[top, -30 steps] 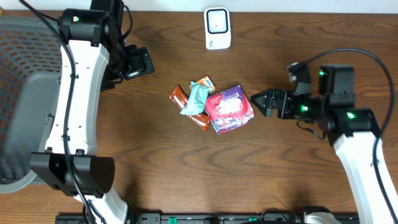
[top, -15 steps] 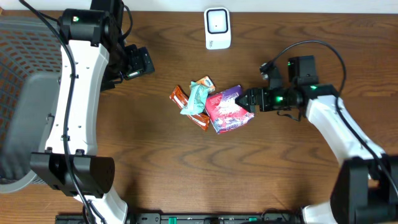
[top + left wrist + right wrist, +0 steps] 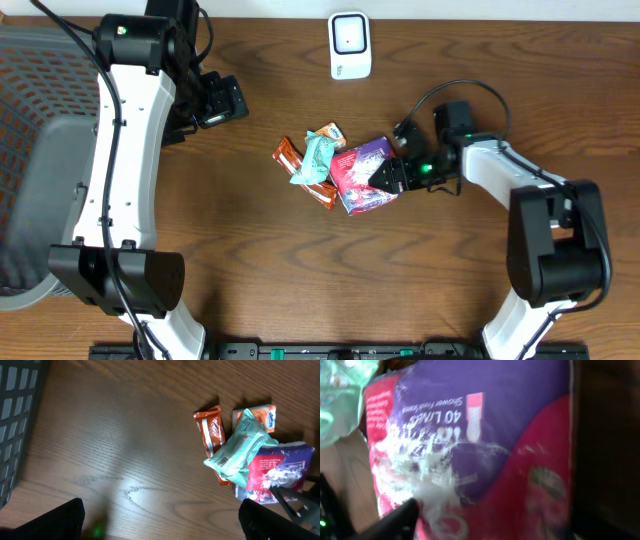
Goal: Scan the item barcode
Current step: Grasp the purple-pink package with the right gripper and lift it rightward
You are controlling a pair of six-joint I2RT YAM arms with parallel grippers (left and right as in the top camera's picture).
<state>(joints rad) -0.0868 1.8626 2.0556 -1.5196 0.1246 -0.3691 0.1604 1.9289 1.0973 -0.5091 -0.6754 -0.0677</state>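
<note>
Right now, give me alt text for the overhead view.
The right end effector is at the purple-pink pack, which lies against a teal pack and orange bars. The white scanner sits beyond them on the wooden table.

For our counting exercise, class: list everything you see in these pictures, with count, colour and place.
scanner: one, white, table's far edge
pouch: one, purple and pink, right of the pile
packet: one, teal, atop the pile
small pack: one, orange, pile's far side
bar: one clear, orange-brown, pile's left
basket: one, grey mesh, far left
table: one, brown wood
left gripper: one, black, open, over bare wood
right gripper: one, black, at the pouch
</note>
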